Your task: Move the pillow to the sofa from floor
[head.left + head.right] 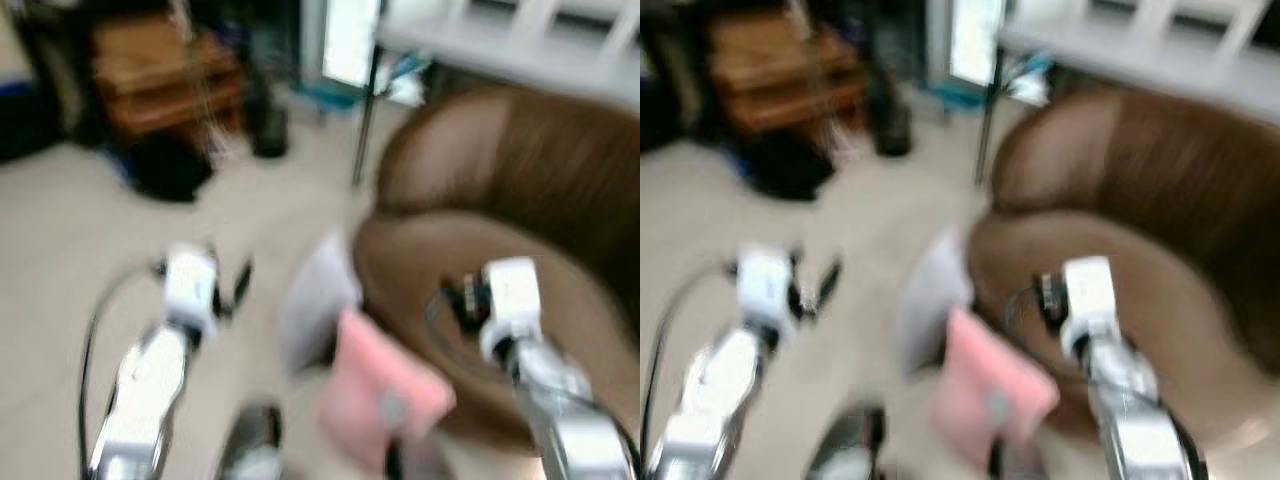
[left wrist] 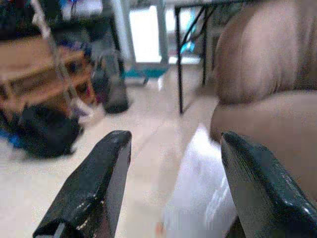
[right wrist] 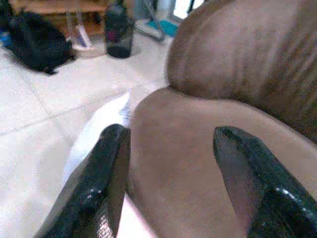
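A pink pillow (image 1: 375, 395) stands on the pale floor, leaning against the front of the brown sofa (image 1: 520, 200). Behind it a white cushion-like thing (image 1: 315, 300) also rests against the sofa; in the left wrist view this white thing (image 2: 203, 198) lies ahead between the fingers. My left gripper (image 1: 235, 285) hangs open over the floor, left of the pillows, and its jaws stand wide apart with nothing between them. My right gripper (image 1: 460, 298) is open above the sofa seat (image 3: 198, 163), empty. The head views are blurred.
At the back left are a wooden shelf (image 1: 165, 75), a black bag (image 1: 165, 165) and a dark container (image 1: 268, 130). A white table (image 1: 500, 45) with a thin black leg (image 1: 362, 130) stands behind the sofa. Bare floor (image 1: 60, 230) lies to the left.
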Robot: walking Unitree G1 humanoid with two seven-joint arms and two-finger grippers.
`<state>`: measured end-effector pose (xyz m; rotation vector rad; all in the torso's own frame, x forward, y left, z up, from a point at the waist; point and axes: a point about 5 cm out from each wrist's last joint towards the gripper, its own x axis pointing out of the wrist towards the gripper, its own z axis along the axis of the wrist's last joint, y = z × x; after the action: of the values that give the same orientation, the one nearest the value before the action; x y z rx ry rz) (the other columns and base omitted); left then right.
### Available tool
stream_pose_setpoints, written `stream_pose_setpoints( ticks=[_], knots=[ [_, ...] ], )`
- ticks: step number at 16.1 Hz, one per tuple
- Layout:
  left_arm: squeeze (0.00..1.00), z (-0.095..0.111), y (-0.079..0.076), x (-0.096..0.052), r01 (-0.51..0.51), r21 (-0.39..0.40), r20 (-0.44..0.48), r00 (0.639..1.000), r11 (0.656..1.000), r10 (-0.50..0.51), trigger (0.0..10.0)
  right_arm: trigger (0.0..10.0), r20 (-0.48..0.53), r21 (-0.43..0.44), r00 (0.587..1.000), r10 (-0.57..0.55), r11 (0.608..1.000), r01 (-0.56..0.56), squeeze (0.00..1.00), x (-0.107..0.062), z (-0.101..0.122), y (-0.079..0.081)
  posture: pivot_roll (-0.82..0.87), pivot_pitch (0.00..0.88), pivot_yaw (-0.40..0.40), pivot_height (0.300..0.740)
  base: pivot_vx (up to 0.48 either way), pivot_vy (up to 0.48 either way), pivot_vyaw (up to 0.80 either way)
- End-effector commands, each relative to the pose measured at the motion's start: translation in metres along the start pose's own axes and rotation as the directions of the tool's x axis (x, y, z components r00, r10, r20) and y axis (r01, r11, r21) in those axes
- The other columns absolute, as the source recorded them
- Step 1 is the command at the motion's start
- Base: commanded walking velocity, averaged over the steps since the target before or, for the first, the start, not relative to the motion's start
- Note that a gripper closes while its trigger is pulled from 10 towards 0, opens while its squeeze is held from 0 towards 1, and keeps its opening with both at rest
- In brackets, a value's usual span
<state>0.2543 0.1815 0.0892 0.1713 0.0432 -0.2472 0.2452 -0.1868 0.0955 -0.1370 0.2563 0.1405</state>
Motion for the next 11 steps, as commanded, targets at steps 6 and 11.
stream_pose_setpoints(
  ticks=[6, 11],
  knots=[
    [0.0, 0.006, 0.0024, 0.0033, -0.006, 0.011, 0.04, 0.999, 1.0, 0.005, 10.0, 10.0, -0.001, -0.019, 1.0, 0.016, 1.0, -0.016, 0.0, 0.0001, 0.0018, 0.0012, 0.0, 0.026, -0.016, 0.565, 0.0, 0.0, 0.0],
    [0.0, 0.0023, -0.0027, 0.0069, -0.002, 0.001, 0.033, 0.999, 1.0, 0.002, 10.0, 10.0, -0.015, -0.031, 0.999, 0.035, 0.999, -0.036, 0.0, 0.0009, 0.0009, 0.0024, 0.0, 0.03, -0.018, 0.565, 0.214, 0.0, -0.46]
  ],
)
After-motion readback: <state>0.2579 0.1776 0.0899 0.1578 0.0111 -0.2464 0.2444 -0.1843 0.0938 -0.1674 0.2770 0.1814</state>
